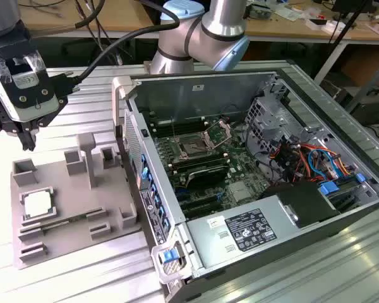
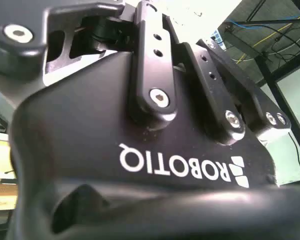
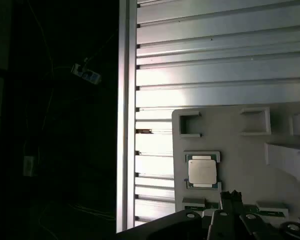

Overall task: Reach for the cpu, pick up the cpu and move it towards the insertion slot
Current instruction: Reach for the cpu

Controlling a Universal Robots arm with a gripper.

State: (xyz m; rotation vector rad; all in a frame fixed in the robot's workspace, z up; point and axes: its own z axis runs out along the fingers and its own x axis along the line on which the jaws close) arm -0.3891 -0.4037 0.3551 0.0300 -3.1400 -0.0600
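The gripper hangs above the grey tray on the exterior view's left, high over the cpu, which lies flat in its tray pocket, also seen in the first wrist view. The claw is together. The insertion slot sits inside the open computer case, well apart from the cpu.

The cpu is silvery metal; its tray, matt grey plastic.

Wooden workbench behind slatted aluminium table
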